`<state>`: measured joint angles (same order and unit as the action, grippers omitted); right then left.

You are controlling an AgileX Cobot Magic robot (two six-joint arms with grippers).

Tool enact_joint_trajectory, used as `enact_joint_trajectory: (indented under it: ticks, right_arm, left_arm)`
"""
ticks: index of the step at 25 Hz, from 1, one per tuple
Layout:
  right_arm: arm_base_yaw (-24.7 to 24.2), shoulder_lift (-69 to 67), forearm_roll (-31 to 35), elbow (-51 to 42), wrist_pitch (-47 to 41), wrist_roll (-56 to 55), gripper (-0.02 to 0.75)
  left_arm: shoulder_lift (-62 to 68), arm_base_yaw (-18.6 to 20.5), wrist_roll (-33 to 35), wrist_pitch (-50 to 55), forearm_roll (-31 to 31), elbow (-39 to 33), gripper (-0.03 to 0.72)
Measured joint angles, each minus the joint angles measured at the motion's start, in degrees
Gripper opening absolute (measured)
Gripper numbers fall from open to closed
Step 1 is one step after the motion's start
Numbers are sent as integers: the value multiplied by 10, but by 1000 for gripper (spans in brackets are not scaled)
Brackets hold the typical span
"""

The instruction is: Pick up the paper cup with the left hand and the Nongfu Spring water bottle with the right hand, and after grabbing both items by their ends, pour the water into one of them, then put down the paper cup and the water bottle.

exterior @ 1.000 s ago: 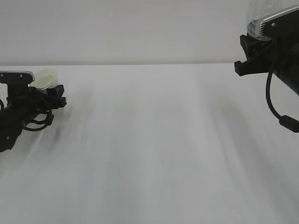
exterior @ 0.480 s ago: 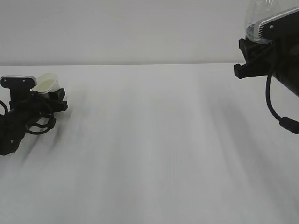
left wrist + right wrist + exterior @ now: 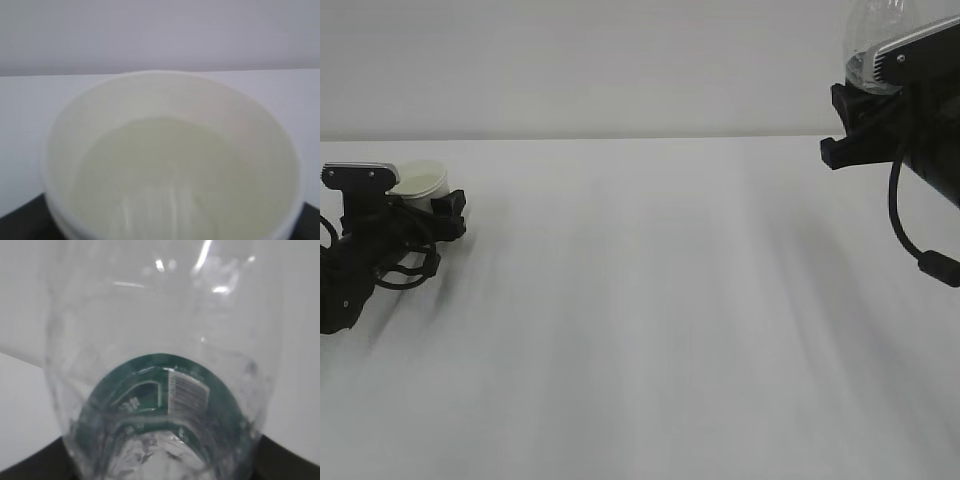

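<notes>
Paper cup (image 3: 420, 183) low at far left on the white table (image 3: 650, 320), between the jaws of the left hand (image 3: 438, 212); clamped or already let go, cannot tell. Thin-walled, light, easy to crush; with liquid inside, easy to spill. Better to hold low on the wall, gently. Nongfu Spring water bottle (image 3: 165, 390) raised at upper right, gripped by the right hand (image 3: 855, 120). Clear ribbed plastic, soft, probably slippery; best to grasp at the ribbed body.
</notes>
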<state>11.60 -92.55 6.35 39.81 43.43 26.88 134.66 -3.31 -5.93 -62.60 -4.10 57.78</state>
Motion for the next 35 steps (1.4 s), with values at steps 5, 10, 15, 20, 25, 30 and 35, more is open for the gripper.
enact_joint_trajectory:
  ticks: [5,10,15,20,25,30,35]
  right_arm:
    - [0,0,0,0,-1,0,400]
    - [0,0,0,0,-1,0,400]
    - [0,0,0,0,-1,0,400]
    - [0,0,0,0,10,0,400]
    - [0,0,0,0,18,0,400]
    - [0,0,5,0,19,-11,400]
    - [0,0,26,0,19,-28,400]
  left_arm:
    - [-19,0,0,16,0,0,589]
    - [-38,0,0,37,-1,-9,589]
    - [-47,0,0,39,-1,-42,589]
    - [-75,0,0,24,-1,-91,589]
    - [-111,0,0,15,-1,-132,589]
    - [-145,0,0,12,-1,-177,586]
    - [-192,0,0,12,-1,-224,584]
